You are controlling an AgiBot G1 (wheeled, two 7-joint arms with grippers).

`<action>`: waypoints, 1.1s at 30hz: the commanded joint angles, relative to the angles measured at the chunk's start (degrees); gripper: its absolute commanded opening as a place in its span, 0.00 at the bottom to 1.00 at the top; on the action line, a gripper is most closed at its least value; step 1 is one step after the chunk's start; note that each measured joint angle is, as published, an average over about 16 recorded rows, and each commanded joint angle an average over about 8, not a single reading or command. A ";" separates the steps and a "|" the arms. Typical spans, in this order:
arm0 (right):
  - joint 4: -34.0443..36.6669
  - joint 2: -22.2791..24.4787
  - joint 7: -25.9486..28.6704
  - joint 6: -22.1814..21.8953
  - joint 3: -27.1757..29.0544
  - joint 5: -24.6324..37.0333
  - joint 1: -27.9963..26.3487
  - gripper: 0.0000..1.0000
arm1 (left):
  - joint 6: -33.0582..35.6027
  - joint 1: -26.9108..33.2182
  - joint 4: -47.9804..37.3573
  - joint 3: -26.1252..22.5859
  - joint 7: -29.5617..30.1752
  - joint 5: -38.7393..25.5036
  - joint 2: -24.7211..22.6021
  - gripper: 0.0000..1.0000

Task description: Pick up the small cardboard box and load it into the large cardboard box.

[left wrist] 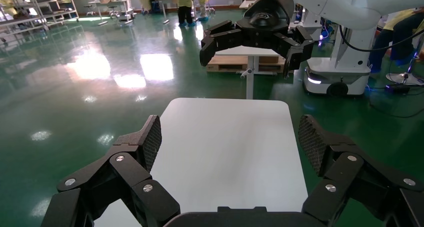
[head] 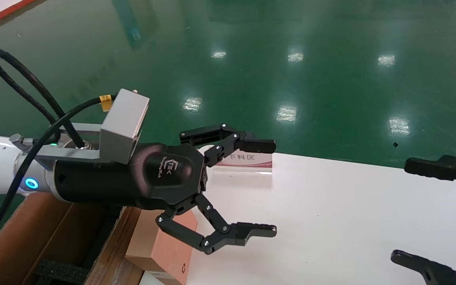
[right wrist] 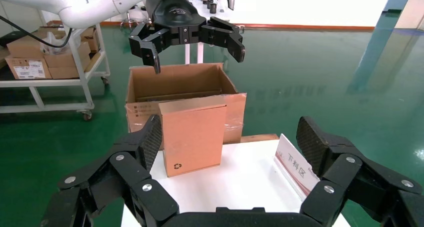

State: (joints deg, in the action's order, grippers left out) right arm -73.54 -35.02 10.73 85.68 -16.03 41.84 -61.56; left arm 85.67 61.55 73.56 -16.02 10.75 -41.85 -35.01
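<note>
**Small box still on the table, both grippers empty**

A glossy green factory floor surrounds a white table [head: 331, 206]. The small box [right wrist: 192, 136] stands upright at the table's left edge, recycling mark low on the face turned toward the right gripper. Just past that edge sits the large box [right wrist: 175, 82], flaps open, black foam [head: 59, 271] visible inside in the head view. The right wrist view suggests the small box leans on or stands just in front of the large box's wall; whether they touch, I cannot tell. A small sign [head: 244, 162] with a red stripe stands at the far edge of the table.

The left gripper [head: 261, 188] hovers above the left part of the table, higher than the small box and over the large box's side, fingers spread wide and holding nothing. The right gripper [right wrist: 230, 142] hangs over the right edge of the table, also spread wide and empty, pointed across at the small box.

As I judge it, the task is at its start: the pick-up is not yet made. The next move calls for one gripper to come to the small box and close across its narrow thickness. It stands tall and thin, so a sideways nudge could tip it. Then it must be lifted above the large box's rim and lowered in between the foam.
</note>
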 commanded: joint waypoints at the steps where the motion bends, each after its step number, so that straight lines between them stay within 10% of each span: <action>1: 0.00 0.00 0.00 0.00 0.00 0.00 0.00 1.00 | 0.00 0.00 0.00 0.00 0.00 0.00 0.00 1.00; 18: 0.04 0.00 -0.02 0.01 -0.03 -0.01 -0.02 1.00 | -1.09 0.56 0.17 -1.14 2.71 -2.29 0.98 1.00; 33: 0.06 0.02 -0.06 0.00 -0.10 -0.05 -0.05 1.00 | -0.33 15.74 3.02 -13.83 30.87 -26.66 1.91 1.00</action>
State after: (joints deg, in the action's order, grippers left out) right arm -73.48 -35.00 10.67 85.68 -16.13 41.79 -61.61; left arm 85.59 77.30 76.36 -29.90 41.49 -68.17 -33.61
